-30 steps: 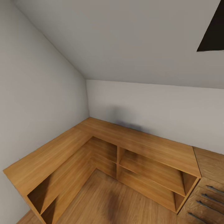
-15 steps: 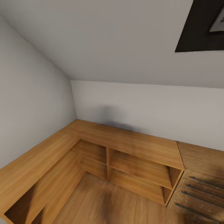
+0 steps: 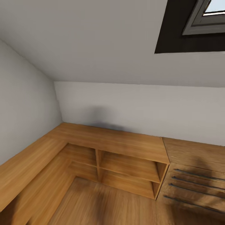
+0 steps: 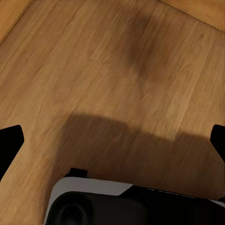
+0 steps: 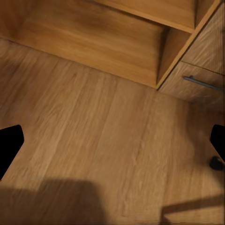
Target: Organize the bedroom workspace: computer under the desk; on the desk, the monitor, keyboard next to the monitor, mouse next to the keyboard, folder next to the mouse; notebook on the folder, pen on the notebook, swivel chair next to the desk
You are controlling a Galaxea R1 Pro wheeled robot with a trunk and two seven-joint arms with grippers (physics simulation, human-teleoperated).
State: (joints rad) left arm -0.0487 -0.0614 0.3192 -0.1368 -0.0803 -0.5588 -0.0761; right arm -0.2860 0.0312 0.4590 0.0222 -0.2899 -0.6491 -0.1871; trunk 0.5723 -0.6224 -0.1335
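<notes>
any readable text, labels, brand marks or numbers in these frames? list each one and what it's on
No text can be read in these frames.
Robot body, left wrist view: a faint row of marks along its dark upper edge, too small and blurred to read.
Wooden shelf unit, drawer fronts, walls, skylight and floor: no lettering or numbers.

Soft even light, faint shadows on wall (image 3: 103,117) and floor (image 4: 140,42), slight blur
</notes>
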